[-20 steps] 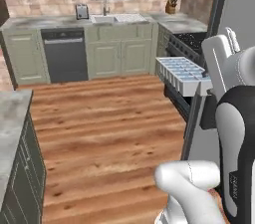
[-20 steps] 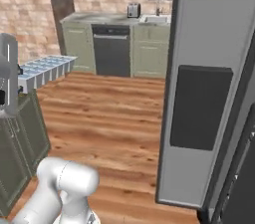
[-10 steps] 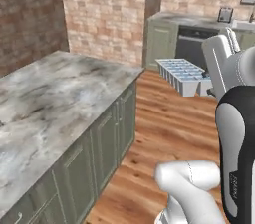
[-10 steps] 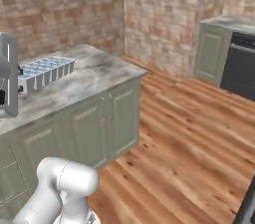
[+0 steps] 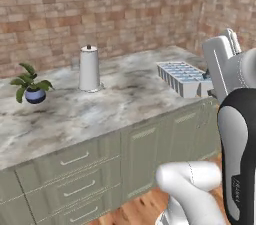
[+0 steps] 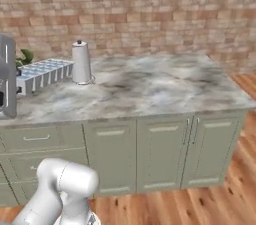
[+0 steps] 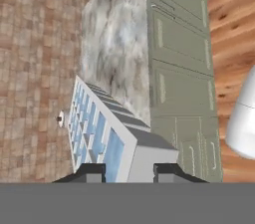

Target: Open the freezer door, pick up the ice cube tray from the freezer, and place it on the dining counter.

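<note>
Tray in hand, held out in front of the dining counter.

I see the gripper (image 7: 128,172) closed on the near end wall of the ice cube tray (image 5: 184,78), one dark finger above the white wall and one below, jaws well apart. From the left base camera the tray sticks out level from the hand, in front of the right-hand part of the dining counter (image 5: 125,100), short of the marble. From the right base camera the tray (image 6: 44,74) sits at the far left, just beside a white paper towel roll (image 6: 81,63) that stands upright on the counter (image 6: 165,86). A small potted plant (image 5: 31,87) in a blue pot stands further along the marble, left of the paper towel roll (image 5: 89,68). Sage-green cabinet fronts (image 6: 162,151) below, brick wall (image 6: 150,9) behind.
</note>
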